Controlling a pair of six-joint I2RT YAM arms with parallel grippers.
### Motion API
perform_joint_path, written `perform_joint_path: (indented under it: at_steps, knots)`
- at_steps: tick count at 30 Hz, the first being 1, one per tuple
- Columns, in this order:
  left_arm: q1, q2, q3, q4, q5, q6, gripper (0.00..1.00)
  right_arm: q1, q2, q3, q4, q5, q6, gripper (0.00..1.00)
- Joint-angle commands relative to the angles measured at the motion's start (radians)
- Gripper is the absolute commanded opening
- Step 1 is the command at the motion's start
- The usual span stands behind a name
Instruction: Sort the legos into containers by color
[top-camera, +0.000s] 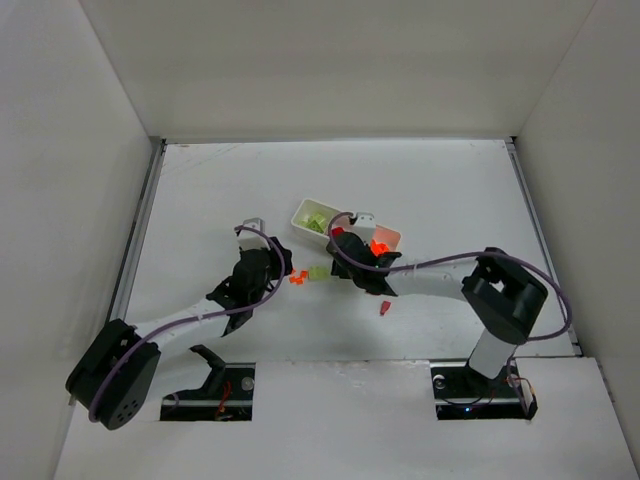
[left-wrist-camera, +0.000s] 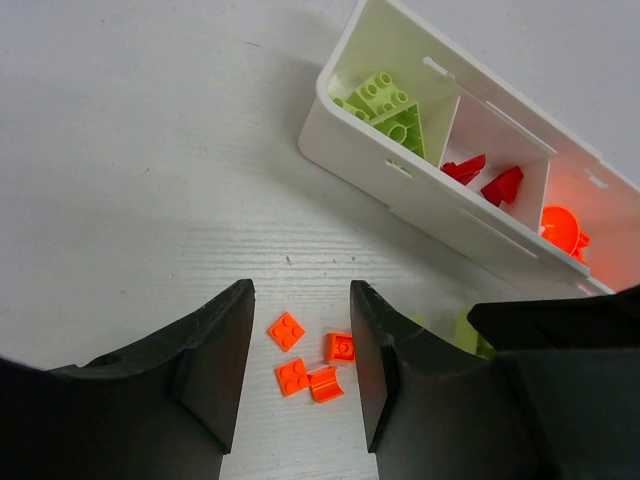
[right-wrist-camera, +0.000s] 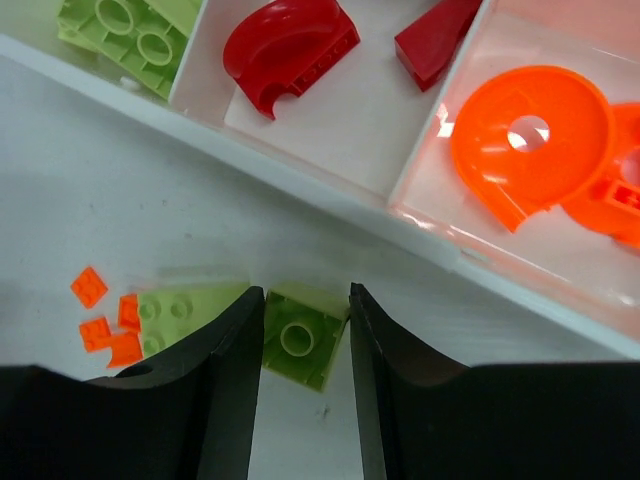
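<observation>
a long, shallow white plastic tray (left-wrist-camera: 360, 140) sits on the white table (left-wrist-camera: 150, 150), its three compartments holding yellow-green blocks (left-wrist-camera: 385, 100), red pieces (left-wrist-camera: 500, 185) and orange rounded pieces (left-wrist-camera: 560, 228). the right gripper (right-wrist-camera: 305, 300), jaws closed, grips a pale yellow-green square block (right-wrist-camera: 303, 342) lying just outside the tray wall. the left gripper (left-wrist-camera: 300, 292), open wider and empty, brackets four tiny flat orange legos (left-wrist-camera: 292, 376).

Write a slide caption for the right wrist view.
Right gripper, fingers closed, grips a yellow-green block on the table beside the partly filled tray.
</observation>
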Motion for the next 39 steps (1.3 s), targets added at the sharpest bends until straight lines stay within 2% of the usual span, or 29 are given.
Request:
perform_joint_path:
  at_steps: [1, 5, 8, 14, 20, 32, 34, 37, 39]
  knots:
    - [-0.014, 0.002, -0.002, 0.055, 0.007, -0.008, 0.41, 0.042, -0.128, -0.017, -0.019, 0.070, -0.030, 0.28]
    - [-0.008, 0.018, 0.001, 0.058, 0.011, -0.010, 0.41, 0.051, -0.211, -0.008, -0.031, 0.056, -0.054, 0.28]
    - [-0.015, 0.019, 0.002, 0.063, 0.010, -0.008, 0.43, 0.039, -0.220, 0.063, 0.004, 0.009, -0.111, 0.29]
    - [-0.003, 0.041, 0.004, 0.066, 0.021, -0.010, 0.46, -0.056, -0.006, 0.291, 0.139, -0.086, -0.249, 0.31]
    - [-0.003, 0.070, 0.013, 0.067, 0.033, -0.010, 0.46, -0.116, 0.163, 0.474, 0.176, -0.102, -0.304, 0.32]
    - [-0.015, 0.108, 0.031, 0.069, 0.057, -0.010, 0.46, -0.131, 0.308, 0.571, 0.173, -0.139, -0.258, 0.34]
    - [-0.021, 0.111, 0.034, 0.071, 0.053, -0.004, 0.46, -0.133, 0.306, 0.561, 0.171, -0.133, -0.249, 0.38]
    - [-0.018, 0.126, 0.039, 0.071, 0.053, -0.001, 0.46, -0.134, 0.292, 0.545, 0.179, -0.131, -0.243, 0.53]
    - [-0.025, 0.130, 0.042, 0.071, 0.051, 0.005, 0.46, -0.136, 0.270, 0.529, 0.185, -0.131, -0.238, 0.59]
